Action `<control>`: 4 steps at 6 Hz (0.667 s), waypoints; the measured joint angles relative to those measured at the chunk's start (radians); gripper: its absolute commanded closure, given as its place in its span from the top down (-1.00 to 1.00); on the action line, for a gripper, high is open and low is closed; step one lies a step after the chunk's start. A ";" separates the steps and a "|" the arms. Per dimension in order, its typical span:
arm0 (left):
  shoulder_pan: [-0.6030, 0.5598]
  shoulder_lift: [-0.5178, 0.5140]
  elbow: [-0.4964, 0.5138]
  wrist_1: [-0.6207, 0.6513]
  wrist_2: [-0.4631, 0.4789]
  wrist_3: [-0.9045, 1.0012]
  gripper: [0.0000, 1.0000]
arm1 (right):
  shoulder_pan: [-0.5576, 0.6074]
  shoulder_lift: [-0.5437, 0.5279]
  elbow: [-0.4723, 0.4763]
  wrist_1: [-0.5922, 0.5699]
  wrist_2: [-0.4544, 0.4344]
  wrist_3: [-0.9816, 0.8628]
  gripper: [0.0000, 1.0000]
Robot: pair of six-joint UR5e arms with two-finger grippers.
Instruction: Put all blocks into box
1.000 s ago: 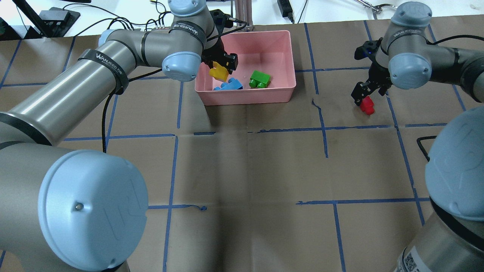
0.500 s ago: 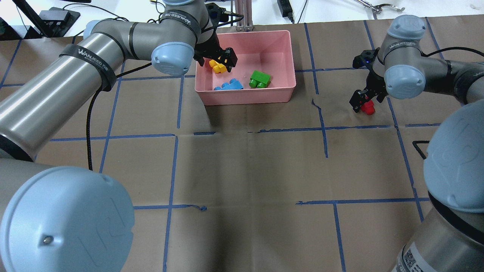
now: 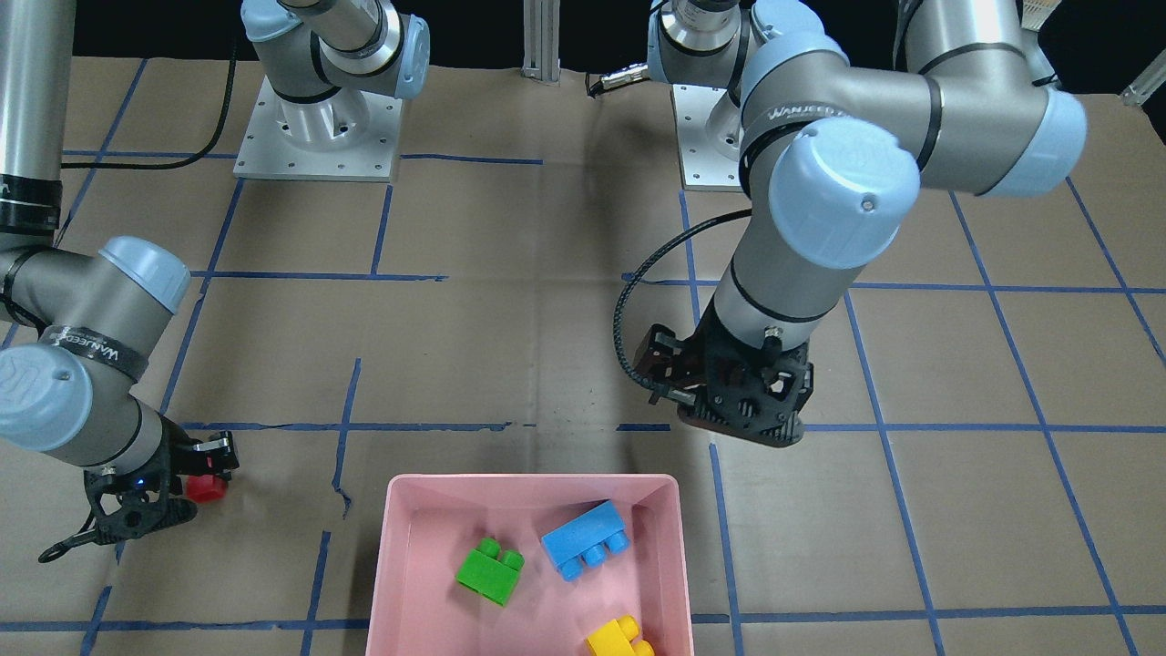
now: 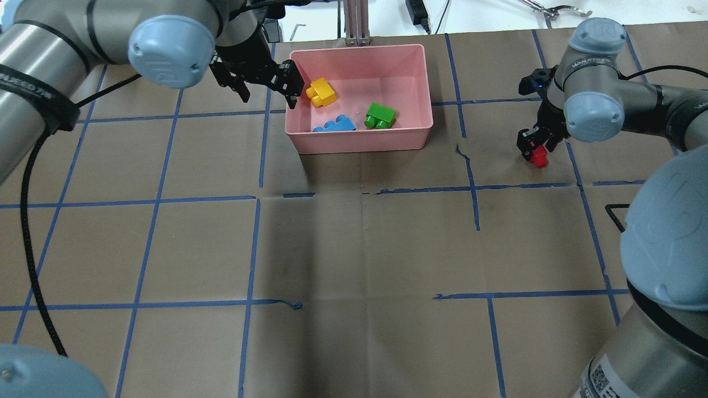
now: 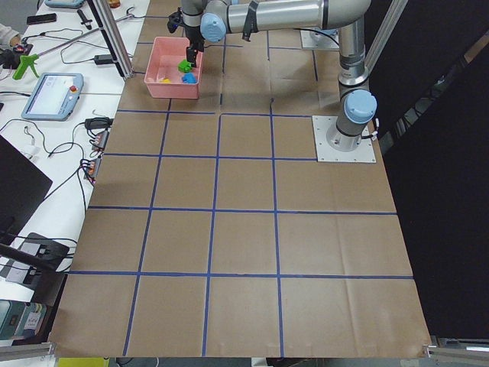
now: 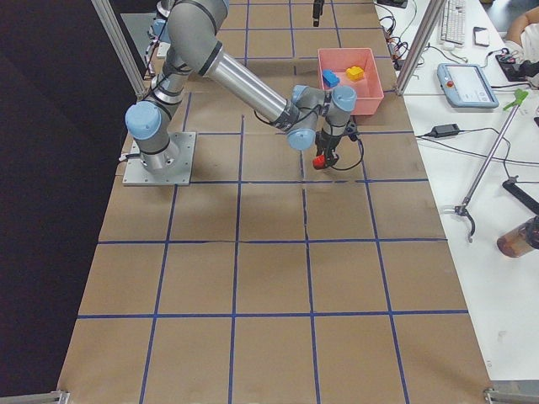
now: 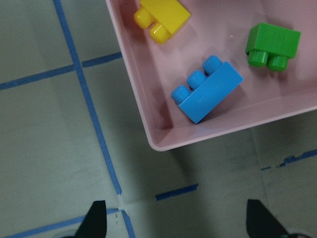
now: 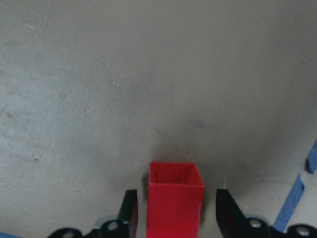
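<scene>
The pink box [image 4: 359, 141] holds the yellow block [image 4: 321, 92], the blue block [image 4: 334, 124] and the green block [image 4: 380, 116]. They also show in the left wrist view: yellow [image 7: 161, 17], blue [image 7: 208, 91], green [image 7: 272, 44]. My left gripper [image 4: 263, 83] is open and empty, above the table just outside the box's left wall. The red block [image 4: 538, 158] stands on the table right of the box. My right gripper [image 8: 174, 218] is low over it, open, with a finger on each side of the red block [image 8: 174, 203] and small gaps.
Brown paper with blue tape lines covers the table. An aluminium post [image 4: 354, 22] stands just behind the box. A black cable loop [image 4: 614, 213] lies at the right edge. Cables and devices lie on the white bench beyond the far edge.
My left gripper let go of the yellow block, which now lies in the box, and drew back to the left out of the box. My right gripper came down around the red block.
</scene>
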 measured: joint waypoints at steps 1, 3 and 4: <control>0.031 0.095 -0.038 -0.079 0.002 -0.001 0.99 | 0.000 -0.001 -0.002 0.000 0.001 0.028 -0.55; 0.054 0.235 -0.105 -0.172 0.038 -0.007 0.99 | 0.002 -0.010 -0.061 0.018 0.013 0.100 -0.55; 0.055 0.260 -0.111 -0.179 0.062 -0.011 0.99 | 0.008 -0.015 -0.143 0.072 0.032 0.158 -0.54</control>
